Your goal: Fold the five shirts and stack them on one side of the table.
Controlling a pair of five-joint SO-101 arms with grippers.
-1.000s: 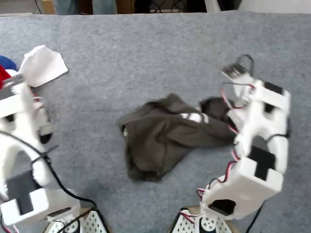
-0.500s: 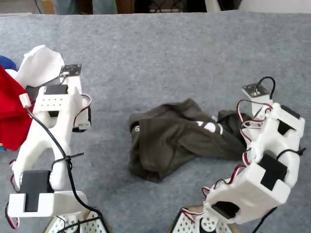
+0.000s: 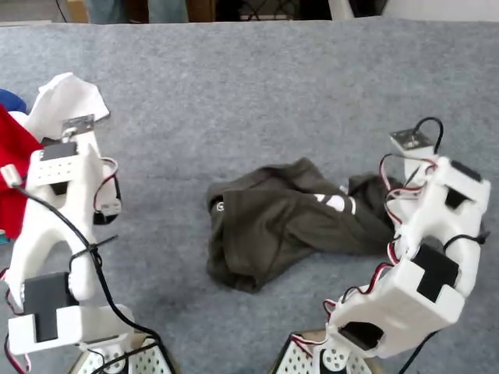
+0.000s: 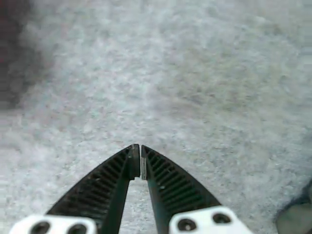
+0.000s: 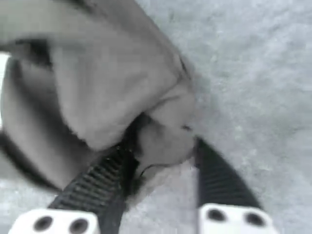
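**Inspector:** Start with the right gripper (image 5: 163,146).

**Assistant:** Its fingers (image 5: 100,178) stand spread. A bunched fold of the dark olive crumpled cloth shirt (image 5: 112,83) sits in the gap between them. The fold touches the ribbed finger and lies just beside the other one. I cannot tell whether that second finger bears on the cloth.

**Inspector:** And the rest of that garment?

**Assistant:** It runs away beyond the fingertips and lies slack on the grey felt-like table cover (image 3: 234,86). The high view shows the dark olive crumpled cloth shirt (image 3: 281,222) spread as a rumpled heap. One end reaches under the right arm's wrist. A pale patch shows on top near that end.

**Inspector:** The left gripper (image 4: 136,163)?

**Assistant:** Its fingers (image 4: 112,180) are pressed together and the tips meet. There is no cloth between them, and bare grey cover lies beneath and ahead of the tips. The dark shirt is well apart from these fingers.

**Inspector:** Other garments?

**Assistant:** A white bunched cloth shirt (image 3: 66,101) lies beyond the left arm, near its wrist but not touching the fingers. A red cloth shirt (image 3: 12,175) lies at the table's edge beside that arm, partly hidden behind it.
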